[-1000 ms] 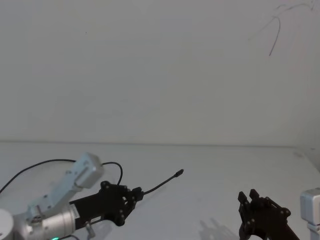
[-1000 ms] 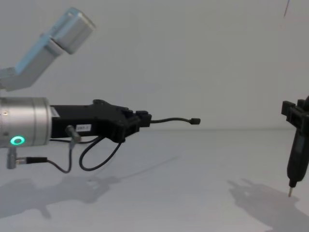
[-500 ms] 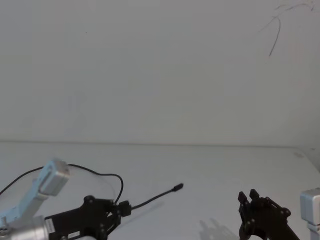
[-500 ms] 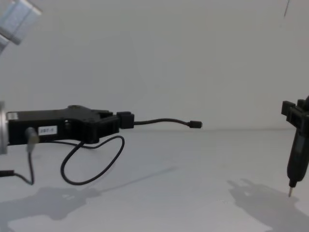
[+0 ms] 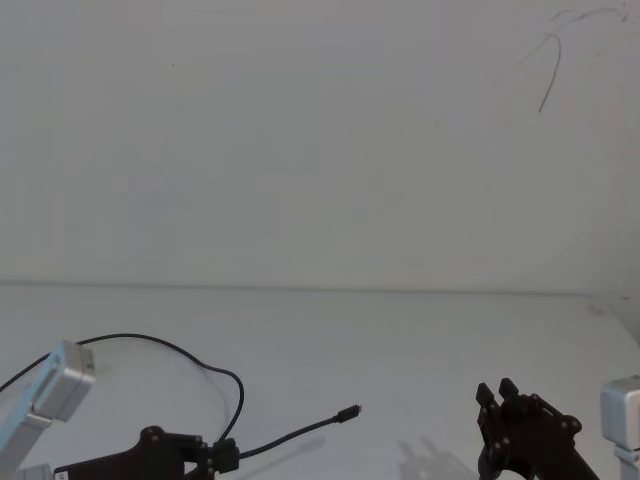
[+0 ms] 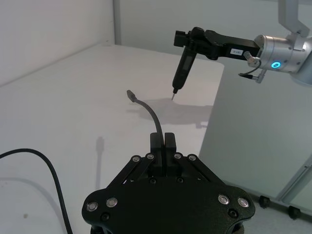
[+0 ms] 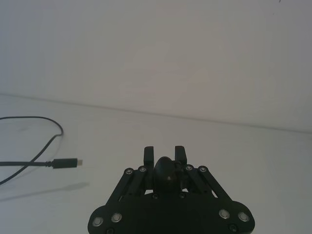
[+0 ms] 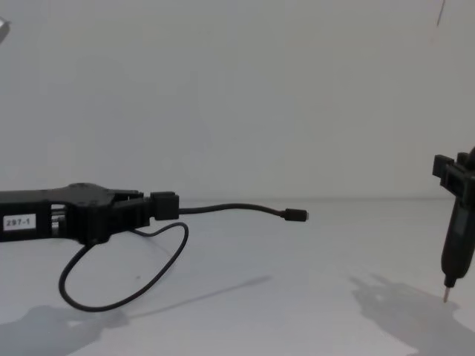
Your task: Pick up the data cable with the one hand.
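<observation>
Black left gripper (image 8: 165, 205) clamps data cable (image 8: 230, 210) above bare table (image 8: 297, 285).

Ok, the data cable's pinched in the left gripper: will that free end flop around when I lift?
Probably semi-stiff near the grip: the data cable juts almost level from the left gripper, plug drooping slightly. The long tail curls in a slack loop, so it will likely swing. Right gripper parked at right.

We take this for a robot lab or test bay: a bare white table (image 5: 400, 330) against a plain white wall (image 5: 300, 150), with castors (image 6: 292, 212) on the floor beside it.
</observation>
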Motion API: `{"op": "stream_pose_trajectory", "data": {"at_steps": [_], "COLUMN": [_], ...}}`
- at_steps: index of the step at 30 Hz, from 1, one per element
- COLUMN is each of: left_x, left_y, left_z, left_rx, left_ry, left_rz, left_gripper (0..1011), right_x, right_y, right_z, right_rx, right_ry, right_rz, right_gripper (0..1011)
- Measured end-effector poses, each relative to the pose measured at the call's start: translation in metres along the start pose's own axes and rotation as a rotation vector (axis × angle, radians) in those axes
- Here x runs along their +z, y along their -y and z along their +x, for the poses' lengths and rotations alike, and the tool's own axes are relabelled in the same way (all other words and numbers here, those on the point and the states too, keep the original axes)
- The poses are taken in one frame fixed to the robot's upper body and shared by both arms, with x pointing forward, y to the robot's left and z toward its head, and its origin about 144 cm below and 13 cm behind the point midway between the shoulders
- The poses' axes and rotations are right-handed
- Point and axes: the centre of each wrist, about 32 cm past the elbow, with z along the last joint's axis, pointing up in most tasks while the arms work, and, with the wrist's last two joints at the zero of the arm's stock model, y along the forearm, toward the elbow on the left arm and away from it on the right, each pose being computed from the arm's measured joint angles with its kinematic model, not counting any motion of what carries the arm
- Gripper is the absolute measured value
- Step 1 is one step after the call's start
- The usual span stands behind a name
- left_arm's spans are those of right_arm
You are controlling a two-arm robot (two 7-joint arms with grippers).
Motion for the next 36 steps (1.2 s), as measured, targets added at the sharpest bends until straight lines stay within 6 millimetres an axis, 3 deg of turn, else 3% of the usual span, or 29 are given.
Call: {"op": "stream_pose_trajectory", "data": {"at_steps": [18, 36], "left_x": [-0.007, -0.008], "left_y": [-0.011, -0.013], "left_z": [-0.007, -0.009], "left_rx": [-0.023, -0.03], "left_ry": [-0.03, -0.037], "left_rz": [0.011, 0.015], "left_gripper": [48, 48], "right_x": [0.002, 0.019], "right_y": [-0.003, -0.019], "right_z": [-0.001, -0.005], "right_rx": [0.014, 0.082], "right_ry": [-0.018, -0.243], "right_rz": [0.015, 0.036], "right_gripper": [251, 251]}}
